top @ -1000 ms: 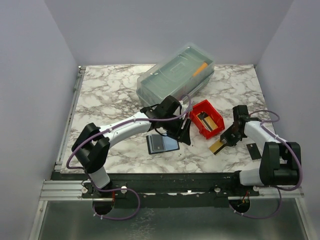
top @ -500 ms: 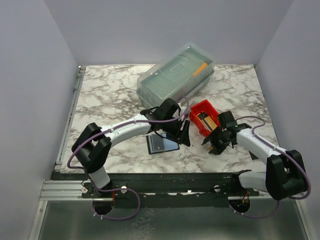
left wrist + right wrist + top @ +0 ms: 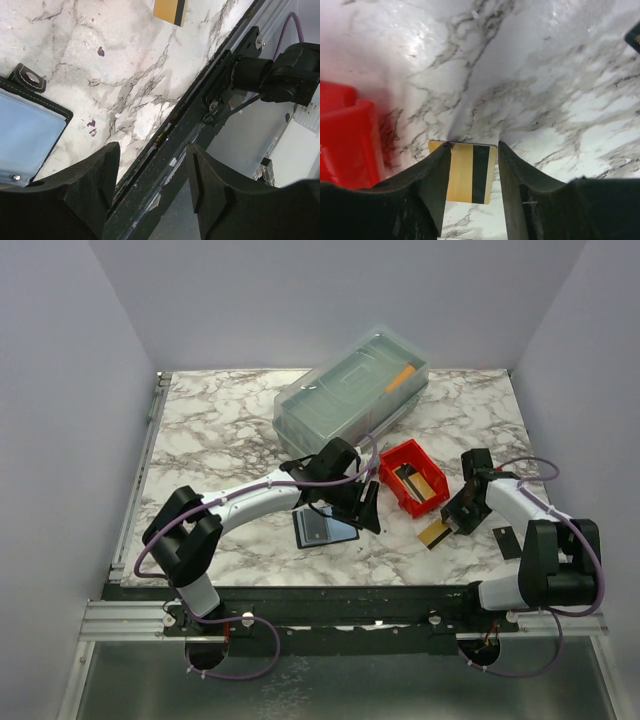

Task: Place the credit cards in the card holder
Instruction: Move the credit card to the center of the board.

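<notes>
Between fingertips of right tool (image 3: 473, 150): gold card (image 3: 465, 172); pinched or merely straddled, cannot tell.

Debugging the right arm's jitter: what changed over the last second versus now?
The right gripper swung in toward the red bin half a second ago, then came back out to roughly where it began, now straddling the gold card. The card lies in the same spot as at the start; whether it is gripped is unclear. Unchanged: left gripper open by the card holder, bin, clear box.
</notes>
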You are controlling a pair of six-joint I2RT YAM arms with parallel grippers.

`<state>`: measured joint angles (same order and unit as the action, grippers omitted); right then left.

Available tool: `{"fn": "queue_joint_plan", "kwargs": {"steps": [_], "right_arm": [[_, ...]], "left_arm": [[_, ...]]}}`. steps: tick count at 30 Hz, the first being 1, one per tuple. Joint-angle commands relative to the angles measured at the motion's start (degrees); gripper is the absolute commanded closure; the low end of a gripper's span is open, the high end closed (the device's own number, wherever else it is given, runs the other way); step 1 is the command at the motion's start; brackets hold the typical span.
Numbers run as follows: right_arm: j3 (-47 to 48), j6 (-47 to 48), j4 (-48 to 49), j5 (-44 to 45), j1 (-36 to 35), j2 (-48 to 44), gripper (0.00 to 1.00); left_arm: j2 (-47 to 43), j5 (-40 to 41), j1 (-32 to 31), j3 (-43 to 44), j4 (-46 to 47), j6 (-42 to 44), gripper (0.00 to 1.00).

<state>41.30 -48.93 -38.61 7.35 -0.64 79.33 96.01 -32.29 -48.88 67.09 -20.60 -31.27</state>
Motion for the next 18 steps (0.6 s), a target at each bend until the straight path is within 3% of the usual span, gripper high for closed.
{"fn": "queue_joint_plan", "kwargs": {"steps": [1,5,12,18], "right_arm": [[-1.0,3.6,0.8,-0.2,0.2,2.9,0.55],[-5.6,1.5,2.7,-7.8,-3.0,1.2,0.57],[-9.1,-8.6,7.5,-22.2,-18.4,-1.3,0.58],[-2.1,-10.4,0.8,-16.0,-18.7,-6.9,0.54]], "left_arm": [[-2.9,-0.1,-0.3,-1.1,0.9,0.1,0.39],[-2.3,-0.1,-0.3,-1.1,0.9,0.3,0.39],[-0.9,0.6,-0.4,-0.2,1.0,0.6,0.39],[-0.6,-0.4,-0.3,-0.2,1.3,-0.5,0.39]]}}
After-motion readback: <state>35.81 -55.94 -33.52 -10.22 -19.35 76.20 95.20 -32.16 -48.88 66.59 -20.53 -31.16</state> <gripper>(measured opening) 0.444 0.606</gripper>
